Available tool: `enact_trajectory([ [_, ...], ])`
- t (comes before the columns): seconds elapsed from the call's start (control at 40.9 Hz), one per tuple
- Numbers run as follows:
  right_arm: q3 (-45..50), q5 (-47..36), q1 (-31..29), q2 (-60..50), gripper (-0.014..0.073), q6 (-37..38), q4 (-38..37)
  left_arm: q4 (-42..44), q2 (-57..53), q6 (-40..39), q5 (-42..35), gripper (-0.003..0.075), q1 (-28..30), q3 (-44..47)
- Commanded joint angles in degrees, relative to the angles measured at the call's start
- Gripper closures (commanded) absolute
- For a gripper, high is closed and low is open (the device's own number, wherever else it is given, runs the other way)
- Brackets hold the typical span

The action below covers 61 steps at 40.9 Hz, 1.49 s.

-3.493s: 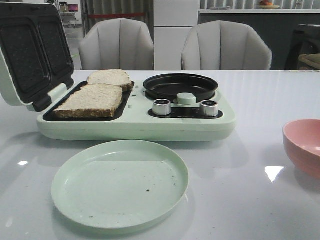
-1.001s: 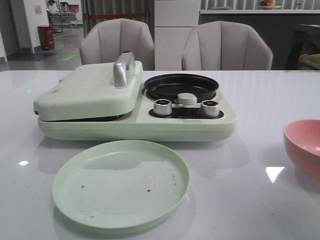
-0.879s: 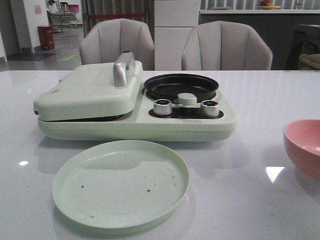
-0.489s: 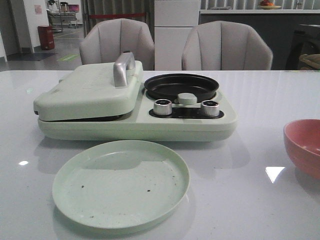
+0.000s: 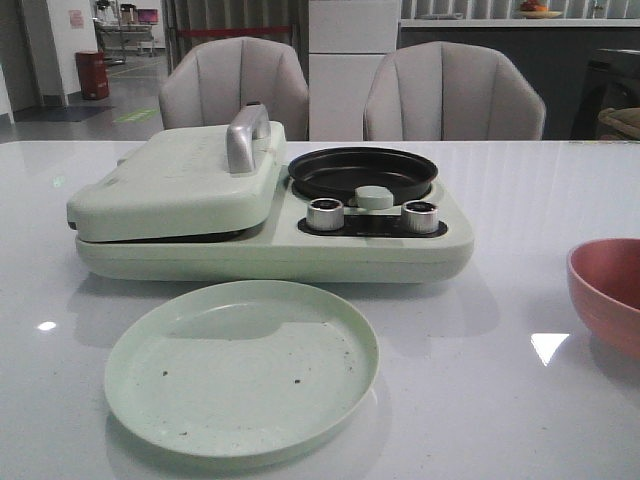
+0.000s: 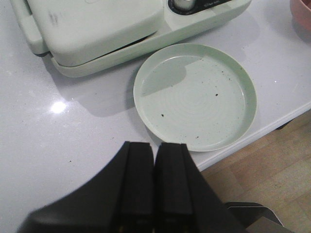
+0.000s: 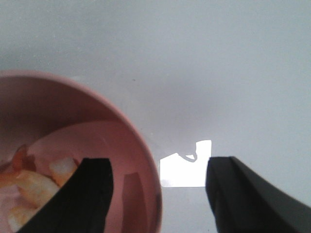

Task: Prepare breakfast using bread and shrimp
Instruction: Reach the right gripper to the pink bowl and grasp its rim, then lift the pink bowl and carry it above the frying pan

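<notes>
Compared with 3.5 s earlier, the lid (image 5: 175, 180) of the pale green breakfast maker (image 5: 270, 245) is now down over the sandwich plates, so the bread is hidden beneath it; over the last second the front view shows no further change. The appliance stands toward the far left of the white table (image 5: 480, 400). Its one silver handle (image 5: 246, 135) tops the lid; to the right sit one black round pan (image 5: 362, 172), one pale green knob (image 5: 374, 197) and two silver dials (image 5: 324, 214) (image 5: 421, 216). One pale green plate (image 5: 241, 367), speckled with crumbs, lies near the front edge, just before the appliance and apart from it. One pink bowl (image 5: 606, 295) is cut by the front view's right edge. Two grey chairs (image 5: 236, 88) (image 5: 455, 92) stand behind the far edge.

Left gripper (image 6: 155, 187): fingers pressed together, holding nothing, above the table near the plate. Right gripper (image 7: 155, 187): fingers spread wide, straddling the bowl's rim, where orange-and-pale shrimp (image 7: 29, 182) pieces lie; their number is unclear.
</notes>
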Motion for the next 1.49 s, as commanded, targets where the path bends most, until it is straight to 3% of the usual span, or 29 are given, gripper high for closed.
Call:
enact_trajectory([
  [0.0, -1.99, -3.95, -0.34, -0.27, 0.0081, -0.28, -0.45, -0.53, 0.14, -0.53, -3.83, 0.0619, -0.29, -1.49],
  [0.122, -2.12, -4.41, -0.34, 1.69, 0.0164, -0.28, -0.85, -0.53, 0.14, -0.53, -3.83, 0.0619, -0.29, -1.49],
  [0.342, -2.70, -4.45, -0.34, 2.00, 0.0426, -0.28, -1.11, -0.53, 0.14, -0.53, -3.83, 0.0619, -0.29, -1.49],
  [0.464, -2.70, -4.81, -0.34, 1.95, 0.0523, -0.28, -1.11, -0.53, 0.14, -0.53, -3.83, 0.0619, -0.29, -1.49],
  [0.66, -6.05, -4.91, 1.88, 0.40, 0.0549, -0.28, -1.15, -0.53, 0.14, -0.53, -3.83, 0.0619, -0.29, -1.49],
  [0.855, -16.69, -0.46, 7.01, -1.12, 0.0543, -0.28, -3.09, -0.53, 0.14, -0.53, -3.83, 0.0619, -0.29, -1.49],
  [1.001, -25.71, 4.71, 13.71, 0.47, 0.0543, 0.61, -12.48, -0.53, 0.14, -0.53, -3.83, 0.0619, -0.29, -1.49],
  [1.27, -40.21, 12.81, 27.21, 6.69, 0.0543, 13.40, -37.10, -0.53, 0.14, -0.53, -3.73, 0.0619, -0.29, -1.49],
  [1.466, -46.33, 14.86, 35.90, 11.43, 0.0543, 18.66, -54.27, -0.53, 0.14, -0.53, -3.73, 0.0619, -0.29, -1.49],
])
